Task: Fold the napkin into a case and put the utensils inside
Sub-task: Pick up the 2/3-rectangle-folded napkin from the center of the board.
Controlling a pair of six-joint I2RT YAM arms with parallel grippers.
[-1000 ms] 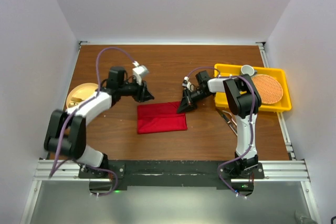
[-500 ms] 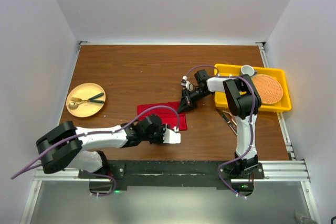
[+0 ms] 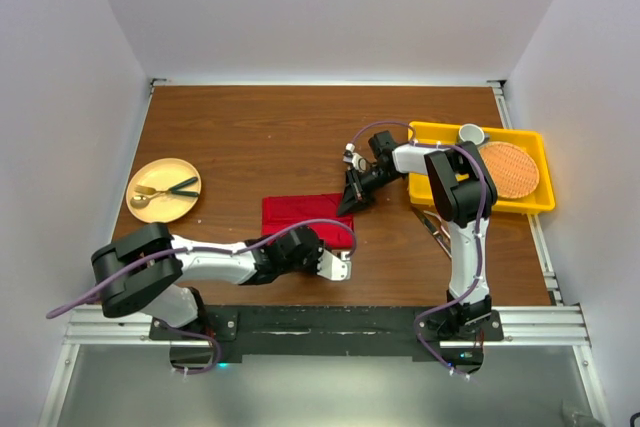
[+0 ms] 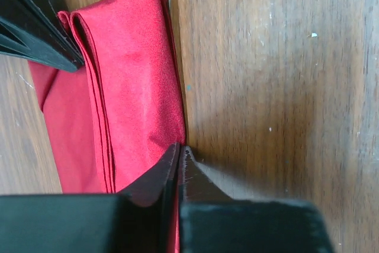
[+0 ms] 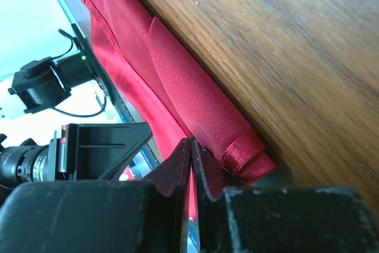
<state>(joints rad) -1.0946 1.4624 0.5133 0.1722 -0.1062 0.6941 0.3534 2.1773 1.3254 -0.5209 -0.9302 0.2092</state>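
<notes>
napkin (image 4: 136, 81): deep-red cloth, fine weave, soft sheen along its folds
table (image 4: 278, 75): brown wood, plain grain, smooth, dull shine, small pale flecks
my left fingers (image 4: 155, 181): black, matt, look like hard plastic
tray (image 3: 516, 134), two o'clock: yellow plastic, glossy
mat (image 3: 510, 169) in it: orange, woven, rough
plate (image 3: 165, 210), nine o'clock: pale yellow, smooth
</notes>
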